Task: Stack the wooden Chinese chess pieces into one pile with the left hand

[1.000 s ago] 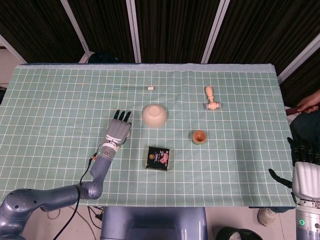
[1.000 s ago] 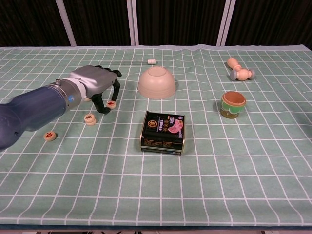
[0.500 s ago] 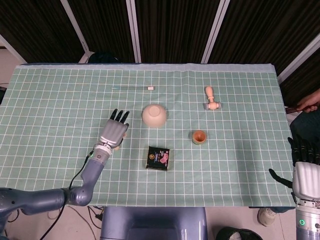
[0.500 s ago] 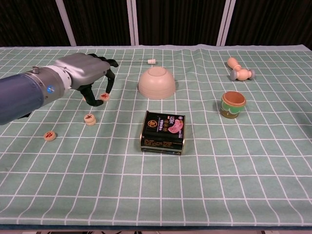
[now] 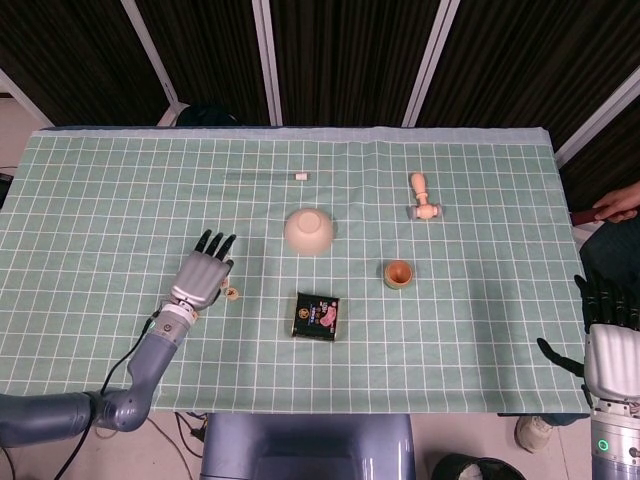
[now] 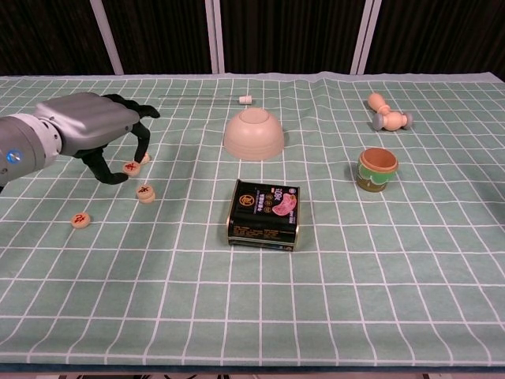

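Four chess pieces (image 6: 80,220) (image 6: 146,193) lie on the surface (image 6: 355,268), two of them stacked, red characters unreadable. A fifth piece (image 6: 132,168) is pinched by the left hand (image 6: 95,130), lifted just above. The tin (image 6: 264,213) label is illegible. The right hand (image 5: 610,350) is spread, idle off the edge.

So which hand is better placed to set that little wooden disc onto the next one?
The left hand, I'd say. It already pinches a chess piece just above and beside the nearest loose piece. The right hand sits off the table's far right edge, holding nothing.
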Motion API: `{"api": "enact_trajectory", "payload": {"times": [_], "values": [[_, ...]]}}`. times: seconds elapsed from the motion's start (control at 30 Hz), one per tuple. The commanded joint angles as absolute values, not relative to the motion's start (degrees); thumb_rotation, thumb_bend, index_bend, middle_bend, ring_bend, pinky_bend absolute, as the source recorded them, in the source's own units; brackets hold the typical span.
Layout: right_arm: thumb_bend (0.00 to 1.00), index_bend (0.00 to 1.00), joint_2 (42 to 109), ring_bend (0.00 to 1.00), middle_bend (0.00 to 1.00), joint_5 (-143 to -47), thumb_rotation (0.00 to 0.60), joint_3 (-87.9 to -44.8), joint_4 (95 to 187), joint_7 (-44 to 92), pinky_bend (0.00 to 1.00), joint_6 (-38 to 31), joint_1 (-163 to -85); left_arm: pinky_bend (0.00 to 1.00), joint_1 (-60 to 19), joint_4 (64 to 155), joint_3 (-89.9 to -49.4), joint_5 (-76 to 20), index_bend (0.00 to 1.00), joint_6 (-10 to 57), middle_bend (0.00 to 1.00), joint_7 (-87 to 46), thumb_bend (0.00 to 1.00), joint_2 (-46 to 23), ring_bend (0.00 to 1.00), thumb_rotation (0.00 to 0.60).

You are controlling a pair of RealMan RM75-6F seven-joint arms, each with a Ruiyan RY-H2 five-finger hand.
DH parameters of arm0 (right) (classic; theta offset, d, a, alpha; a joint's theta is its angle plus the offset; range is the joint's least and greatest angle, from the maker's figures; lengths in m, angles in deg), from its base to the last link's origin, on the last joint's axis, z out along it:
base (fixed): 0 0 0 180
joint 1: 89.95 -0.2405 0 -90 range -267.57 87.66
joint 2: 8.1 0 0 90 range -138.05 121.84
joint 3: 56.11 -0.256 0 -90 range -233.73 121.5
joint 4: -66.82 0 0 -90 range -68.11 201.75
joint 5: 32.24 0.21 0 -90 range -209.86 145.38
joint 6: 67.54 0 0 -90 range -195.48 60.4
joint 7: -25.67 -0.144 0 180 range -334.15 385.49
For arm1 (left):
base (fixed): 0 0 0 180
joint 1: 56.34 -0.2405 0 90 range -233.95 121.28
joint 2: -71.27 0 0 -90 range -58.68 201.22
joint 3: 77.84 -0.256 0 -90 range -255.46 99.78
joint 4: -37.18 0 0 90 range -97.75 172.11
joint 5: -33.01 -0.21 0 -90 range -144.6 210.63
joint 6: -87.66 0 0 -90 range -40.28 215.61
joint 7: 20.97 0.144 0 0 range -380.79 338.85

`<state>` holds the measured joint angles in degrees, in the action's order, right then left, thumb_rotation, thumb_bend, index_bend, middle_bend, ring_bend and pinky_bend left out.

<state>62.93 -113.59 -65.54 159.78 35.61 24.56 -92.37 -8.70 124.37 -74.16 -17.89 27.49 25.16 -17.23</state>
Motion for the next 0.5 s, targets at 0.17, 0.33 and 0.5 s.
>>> {"api": "enact_trajectory", "payload": {"times": [0.17,0.33,0.5], "values": [[0.23,0.10,62.9,0.00,0.01,-113.6,0.600,-65.5,159.8,35.5,0.00,24.5,-92.4,0.00,-8.8,123.8,-74.9,-19.1,0.47,27.7,0.01,25.4,0.31,-18.4,0.00,0.600],[0.23,0.10,62.9,0.00,0.01,-113.5,0.600,-65.6,159.8,35.3,0.00,24.4,-92.4,0.00,-8.9,124.0,-75.0,-19.1,0.46,27.4,0.01,26.1,0.30,-18.8,0.00,0.600],[0.23,0.10,62.9,0.00,0.01,-113.5,0.600,-65.6,159.8,35.3,0.00,24.4,-92.4,0.00,-8.8,123.9,-74.9,-18.8,0.46,27.2,0.01,26.8,0.29,-19.1,0.00,0.600]]}}
